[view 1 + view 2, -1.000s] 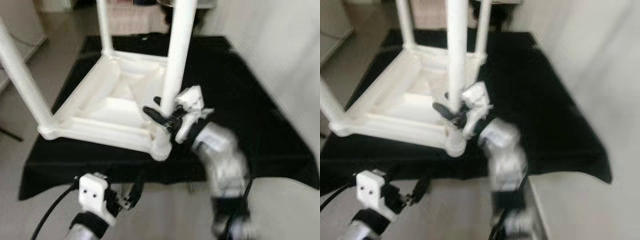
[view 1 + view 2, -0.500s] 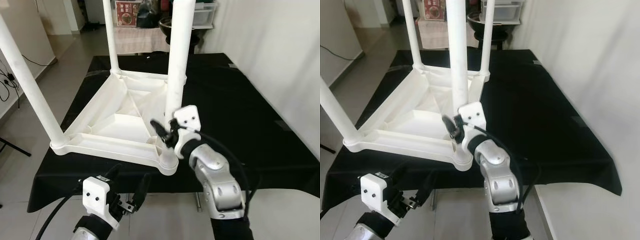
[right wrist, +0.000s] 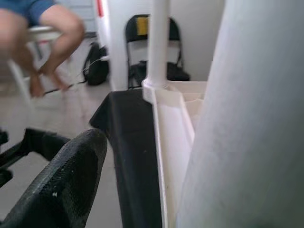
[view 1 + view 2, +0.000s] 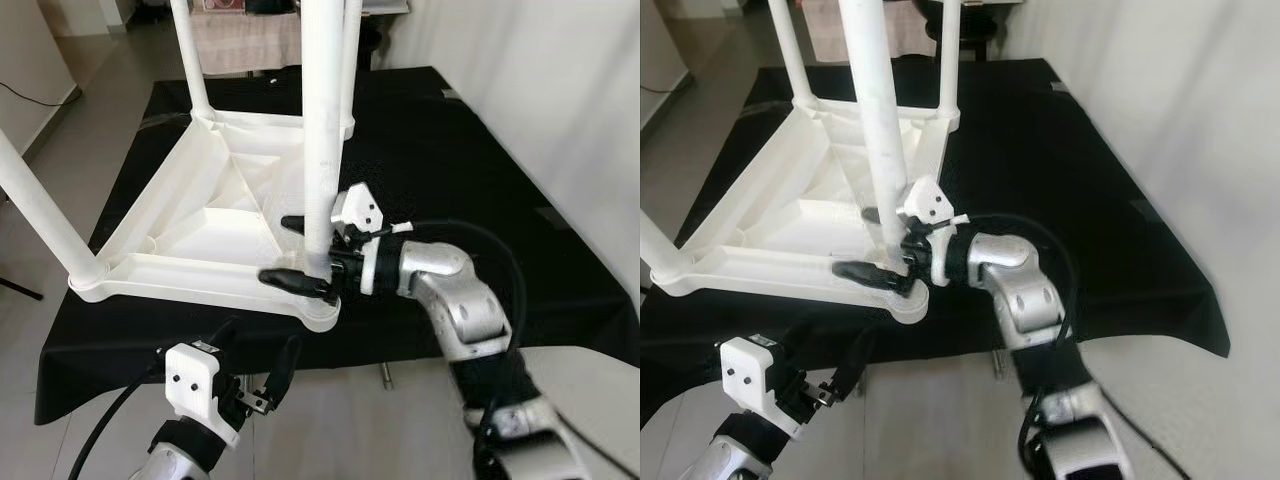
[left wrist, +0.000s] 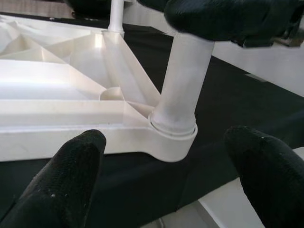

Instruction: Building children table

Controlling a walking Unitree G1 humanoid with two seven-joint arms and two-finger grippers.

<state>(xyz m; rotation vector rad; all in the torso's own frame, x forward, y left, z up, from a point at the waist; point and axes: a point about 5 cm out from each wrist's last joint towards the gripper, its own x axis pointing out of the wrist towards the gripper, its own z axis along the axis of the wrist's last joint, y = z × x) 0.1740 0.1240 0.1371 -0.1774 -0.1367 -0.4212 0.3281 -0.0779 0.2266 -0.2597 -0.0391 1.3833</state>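
From the left eye view I see the white plastic children's table [image 4: 215, 215] lying upside down on the black-covered counter [image 4: 470, 180], legs pointing up. My right hand [image 4: 300, 252] sits at the near right corner, its two black fingers spread on either side of the thick white near leg [image 4: 322, 130], one finger [image 4: 295, 281] low by the socket, the other just behind the post. I can't say for certain whether they press the plastic. My left hand [image 4: 255, 375] hangs low in front of the counter's near edge, fingers parted, holding nothing.

The right eye view gives the same layout, with the far legs [image 4: 790, 55] standing upright.

In the left wrist view both black fingertips [image 5: 71, 175] frame the corner socket [image 5: 173, 137] from a distance.

The right wrist view puts the leg close against the lens; a seated person's bare legs [image 3: 42, 33] show blurred beyond.
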